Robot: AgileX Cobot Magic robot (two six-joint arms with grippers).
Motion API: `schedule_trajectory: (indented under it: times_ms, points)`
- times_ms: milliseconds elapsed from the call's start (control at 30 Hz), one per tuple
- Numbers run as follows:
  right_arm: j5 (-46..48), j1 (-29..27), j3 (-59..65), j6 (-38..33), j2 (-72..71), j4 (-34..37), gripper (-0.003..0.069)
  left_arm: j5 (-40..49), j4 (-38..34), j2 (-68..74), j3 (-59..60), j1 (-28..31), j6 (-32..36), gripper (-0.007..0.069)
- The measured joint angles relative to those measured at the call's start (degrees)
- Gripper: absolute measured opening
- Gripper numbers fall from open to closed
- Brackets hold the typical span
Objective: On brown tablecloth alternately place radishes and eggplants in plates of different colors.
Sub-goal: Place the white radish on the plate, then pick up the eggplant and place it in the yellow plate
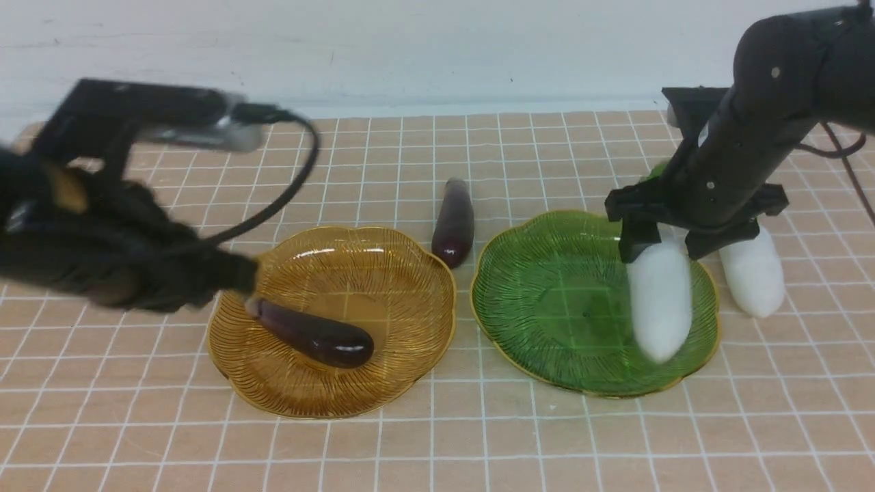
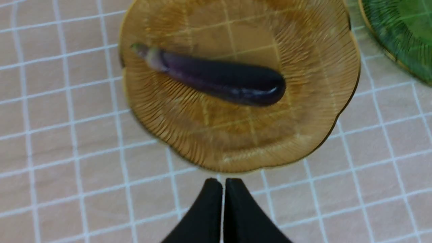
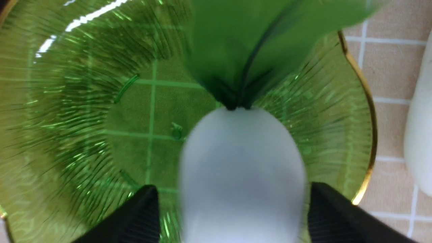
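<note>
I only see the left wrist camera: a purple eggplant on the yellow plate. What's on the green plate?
Observer: A white radish is over the green plate, near its right edge, below the right gripper.
Operator: Is the gripper squeezing it?
Observer: No. Its jaws are open, with a gap on each side of the radish.
Operator: Any veggies not on plates?
Observer: Another eggplant lies on the cloth, between the yellow plate and the green one, toward the far side.

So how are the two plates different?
The amber plate holds a dark eggplant; the green plate has a blurred white radish over it, maybe not landed. The amber plate sits on the robot's left, the green plate on its right. Both are scalloped, ribbed and gold-rimmed.
</note>
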Motion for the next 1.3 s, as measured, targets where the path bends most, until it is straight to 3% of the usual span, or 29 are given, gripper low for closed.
schedule_trajectory:
  times_ms: [67, 233, 367, 467, 667, 800, 900, 1200, 1300]
  points:
    - [-0.7, 0.0, -0.3, -1.6, 0.8, 0.4, 0.0579, -0.1, -0.2, 7.9, -6.3, -1.5, 0.8, -0.0003]
    - [-2.1, -0.4, -1.6, -6.0, 1.1, -0.6, 0.0596, 1.2, -0.3, 22.4, -20.6, -4.0, 0.9, -0.0003]
    - [-0.6, -5.0, -5.8, -2.2, 1.1, -8.2, 0.0517, 3.9, -0.5, 33.8, -32.8, -4.6, 1.2, 0.0]
    - [1.6, -9.0, -7.0, -0.7, 1.1, -9.3, 0.0461, 4.8, -0.5, 42.2, -42.7, -4.6, 1.7, 0.0028]
    - [5.9, -12.2, -7.3, -1.2, 1.1, -7.4, 0.0362, 3.1, -0.6, 60.2, -63.1, -4.7, 3.2, 0.0251]
    - [6.7, -12.2, -7.3, -1.8, 1.1, -6.0, 0.0339, 0.2, -1.4, 69.5, -71.7, -4.9, 3.2, 0.0444]
    - [6.7, -12.2, -7.3, -2.3, 1.1, -5.9, 0.0337, -1.2, -1.6, 73.0, -72.9, -5.3, 3.4, 0.0514]
    - [6.8, -12.2, -7.4, -3.2, 1.1, -5.8, 0.0336, -1.9, -1.5, 78.1, -73.0, -6.1, 6.3, 0.0531]
    - [6.9, -12.2, -7.4, -3.4, 1.1, -5.8, 0.0336, -1.3, -1.5, 78.4, -73.1, -6.1, 6.3, 0.0417]
